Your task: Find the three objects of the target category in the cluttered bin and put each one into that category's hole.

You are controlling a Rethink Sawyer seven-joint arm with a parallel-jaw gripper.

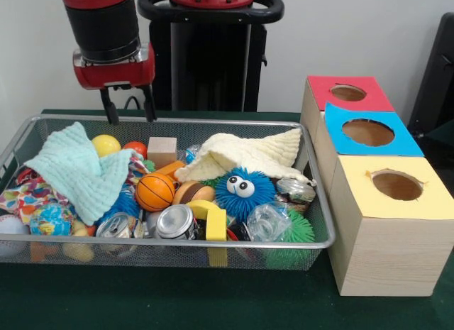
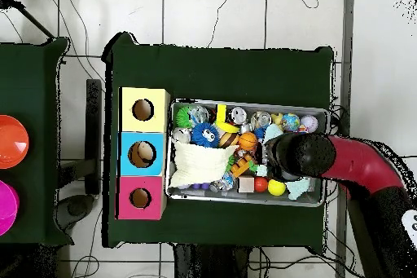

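Note:
My gripper [image 1: 129, 108] hangs open and empty above the far left of the wire bin [image 1: 213, 244], well in from its back rim. Below it lie a mint cloth [image 1: 78, 170], a yellow ball [image 1: 106, 144] and a red ball [image 1: 135, 147]. Further along sit a wooden block [image 1: 162, 150], a small basketball [image 1: 154, 191], a blue furry toy with eyes [image 1: 243, 190], two cans [image 1: 174, 221] and a cream cloth [image 1: 248, 154]. In the overhead view the arm [image 2: 358, 165] covers the gripper over the bin's [image 2: 244, 105] right part.
Three wooden boxes stand beside the bin, each with a round hole: red top [image 1: 347, 94], blue top [image 1: 369, 132], yellow top [image 1: 397, 186]. Overhead they are the yellow [image 2: 142, 110], blue [image 2: 142, 154] and red [image 2: 140, 198] boxes. A green spiky ball [image 1: 298, 231] lies in the bin's near corner.

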